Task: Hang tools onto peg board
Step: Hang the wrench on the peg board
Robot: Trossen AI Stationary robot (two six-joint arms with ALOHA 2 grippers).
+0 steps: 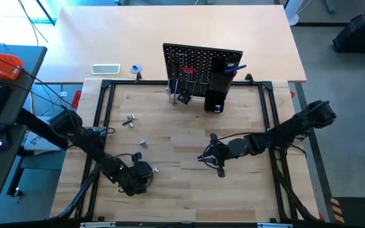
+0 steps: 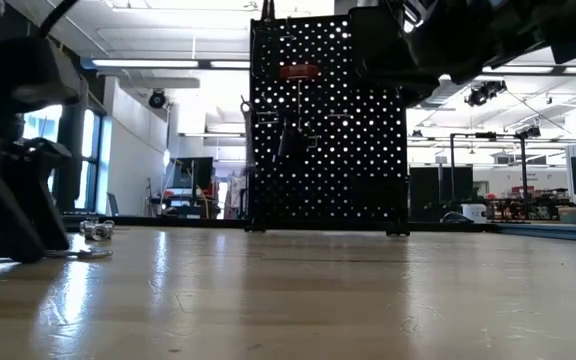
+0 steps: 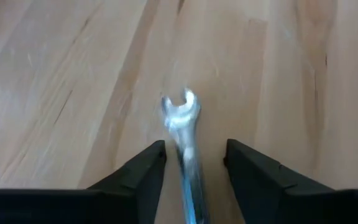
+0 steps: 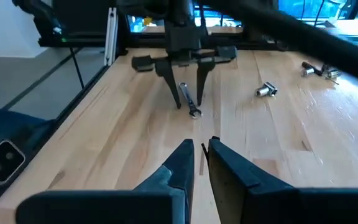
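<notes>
A silver wrench (image 3: 185, 124) lies flat on the wooden table near its left front part, open-jawed head pointing away from my left wrist. My left gripper (image 3: 194, 149) stands open over it, pointing steeply down, one finger on each side of the shaft with a gap at both sides; the right wrist view shows the same gripper (image 4: 189, 102) astride the wrench (image 4: 191, 106). My right gripper (image 1: 203, 158) hovers slightly open above the table's middle, with nothing between its fingers (image 4: 185, 155). The peg board (image 1: 201, 63) stands upright at the far edge with tools hanging on it.
Small loose metal pieces (image 1: 130, 120) (image 1: 143, 144) lie on the table left of centre. A red-handled tool (image 1: 185, 66) hangs on the board, and a blue-handled one (image 1: 236, 67) sticks out of its tall black box holder (image 1: 217, 88). The black frame rail (image 1: 100, 126) borders the table.
</notes>
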